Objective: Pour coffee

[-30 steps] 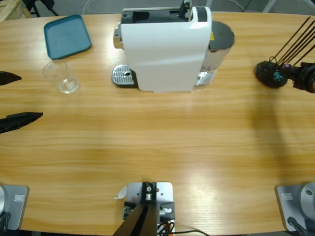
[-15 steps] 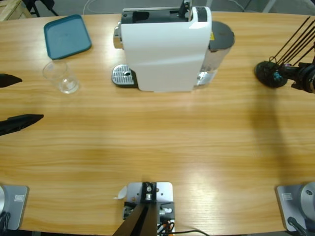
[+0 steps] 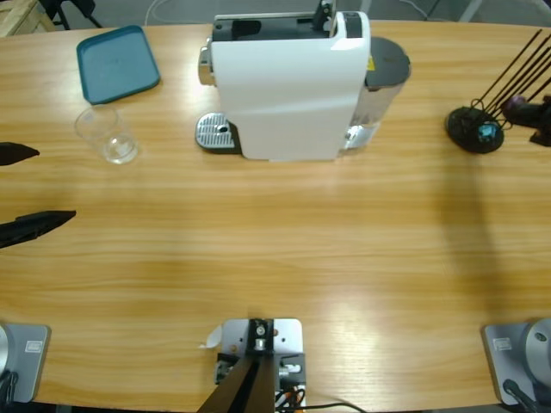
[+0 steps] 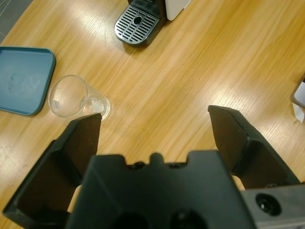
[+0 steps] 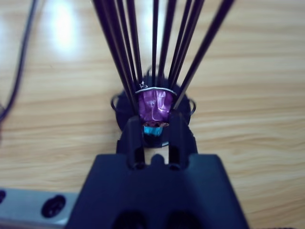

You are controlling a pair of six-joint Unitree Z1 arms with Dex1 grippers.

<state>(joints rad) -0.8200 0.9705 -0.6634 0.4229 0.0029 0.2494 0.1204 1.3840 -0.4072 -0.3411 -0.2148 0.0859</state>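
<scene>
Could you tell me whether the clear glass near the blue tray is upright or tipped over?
Upright: the glass stands on its base with its open rim facing up, beside the blue tray.

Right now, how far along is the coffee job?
Early. In hand: the right end effector grips a purple capsule at the wire rack. The left end effector is open short of the empty glass. Left: loading the coffee machine and brewing.

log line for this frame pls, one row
left gripper: open, over bare table near empty glass | right gripper: shut on purple capsule at wire capsule rack | drip grate: bare
</scene>
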